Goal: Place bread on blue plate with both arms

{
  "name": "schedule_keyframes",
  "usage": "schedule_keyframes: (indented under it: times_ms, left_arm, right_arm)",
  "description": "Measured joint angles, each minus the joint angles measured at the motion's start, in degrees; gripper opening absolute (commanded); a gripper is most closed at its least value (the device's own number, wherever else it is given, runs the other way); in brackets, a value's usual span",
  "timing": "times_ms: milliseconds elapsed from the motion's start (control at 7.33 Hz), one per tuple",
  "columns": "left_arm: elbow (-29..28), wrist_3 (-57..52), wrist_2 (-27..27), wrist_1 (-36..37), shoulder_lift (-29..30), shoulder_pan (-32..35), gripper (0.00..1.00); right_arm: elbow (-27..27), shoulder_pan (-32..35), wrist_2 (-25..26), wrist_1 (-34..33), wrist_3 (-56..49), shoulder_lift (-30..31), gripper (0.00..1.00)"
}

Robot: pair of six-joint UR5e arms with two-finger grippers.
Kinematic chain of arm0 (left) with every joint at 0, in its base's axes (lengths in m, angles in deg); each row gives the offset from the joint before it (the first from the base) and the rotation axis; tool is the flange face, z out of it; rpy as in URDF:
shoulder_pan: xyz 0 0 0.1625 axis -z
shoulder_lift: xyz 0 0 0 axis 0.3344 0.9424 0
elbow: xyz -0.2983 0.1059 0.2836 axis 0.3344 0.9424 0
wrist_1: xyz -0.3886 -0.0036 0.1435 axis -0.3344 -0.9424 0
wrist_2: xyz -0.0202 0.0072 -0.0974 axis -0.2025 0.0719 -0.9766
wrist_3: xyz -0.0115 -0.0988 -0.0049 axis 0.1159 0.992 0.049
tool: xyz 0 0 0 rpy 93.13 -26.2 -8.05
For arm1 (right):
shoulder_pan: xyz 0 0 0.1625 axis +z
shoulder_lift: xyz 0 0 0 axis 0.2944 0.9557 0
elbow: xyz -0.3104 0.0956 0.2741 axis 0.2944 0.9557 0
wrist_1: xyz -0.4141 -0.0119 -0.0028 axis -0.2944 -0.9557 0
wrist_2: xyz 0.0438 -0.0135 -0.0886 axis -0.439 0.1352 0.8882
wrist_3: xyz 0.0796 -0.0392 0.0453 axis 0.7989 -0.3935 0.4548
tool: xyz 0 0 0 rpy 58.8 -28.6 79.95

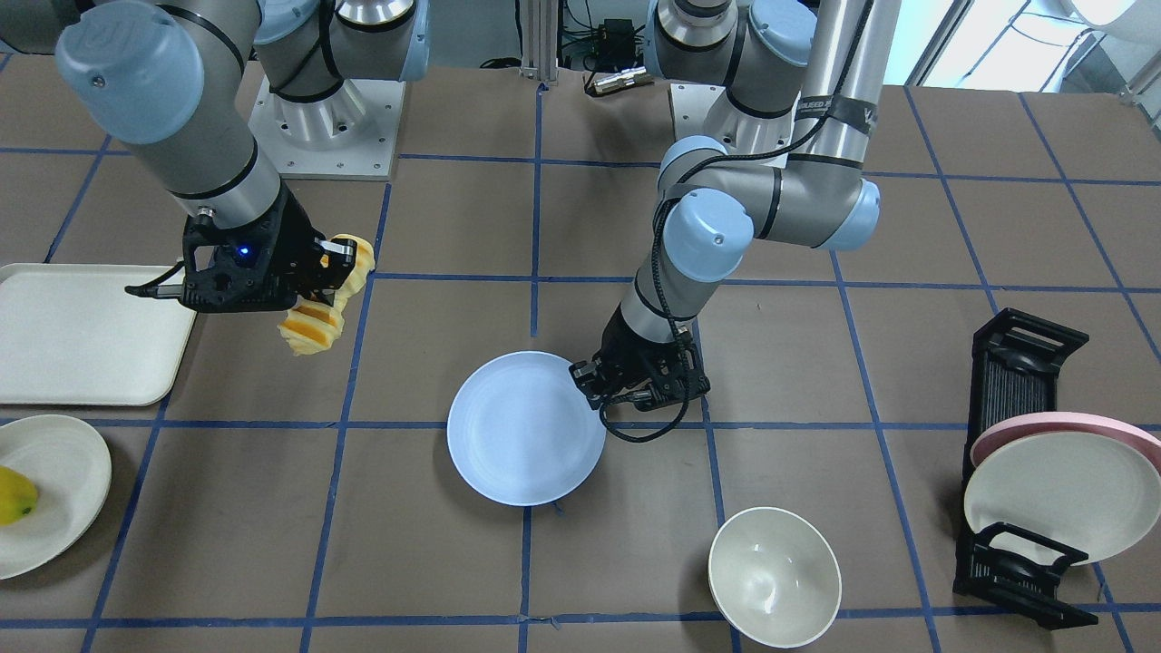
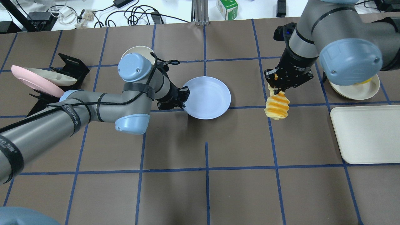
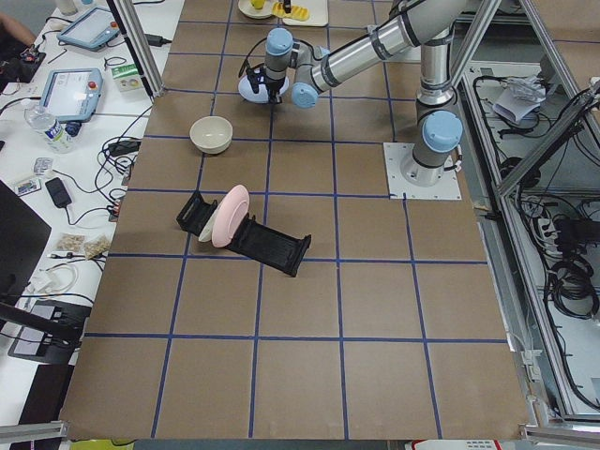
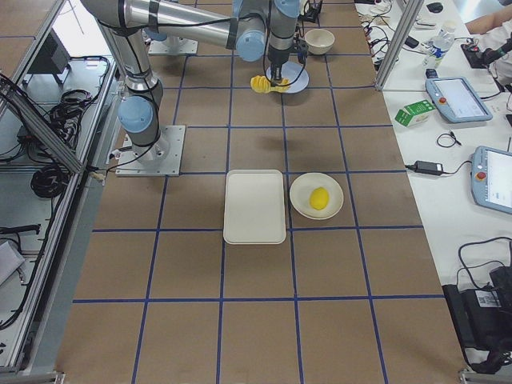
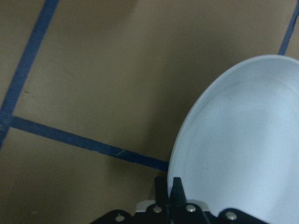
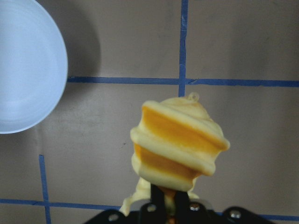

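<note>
The bread [image 2: 277, 107], a ridged orange-yellow loaf, hangs in the air from my right gripper [image 2: 276, 91], which is shut on its middle. It also shows in the front view [image 1: 319, 313] and fills the right wrist view [image 6: 177, 144]. The blue plate [image 2: 208, 98] lies on the table left of the bread, with a gap between them. My left gripper [image 2: 184, 99] is shut on the plate's near-left rim; the left wrist view shows the rim [image 5: 180, 149] between the closed fingers. In the front view the plate [image 1: 517, 435] sits at centre.
A cream tray [image 2: 365, 134] lies at the right. A cream plate [image 1: 63, 490] holds a yellow fruit [image 1: 14, 494]. A white bowl [image 1: 775, 576] stands beyond the blue plate. A black rack [image 1: 1020, 381] holds a pink plate [image 1: 1070, 424] and a cream plate [image 1: 1061, 494].
</note>
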Motion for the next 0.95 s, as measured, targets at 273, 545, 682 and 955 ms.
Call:
schedule_keyframes:
  times_ms: [273,545,682,955]
  left_arm:
    - [0.24,0.42,2.66,0.58,1.51,1.32,1.00]
    - [-0.81,-0.48,8.34,0.25,0.35,1.05,1.00]
    - [-3.21,-2.15,9.29,-2.17,-1.12,0.60,1.00]
    - [-14.33,-8.95,9.92,-19.78,-4.59,0.20,1.00]
  right_arm:
    - [-0.31,4.67,-1.97,-0.40,2.82,-1.01,0.00]
    - [-0.59,7.79,-4.39,-2.50,4.42,-2.35,0.00]
    - [-0.87,8.31,-6.38,-4.63,4.63,-3.65,0.00]
    - [-0.85,10.16,-7.82,-11.00,6.09,-8.17,0.00]
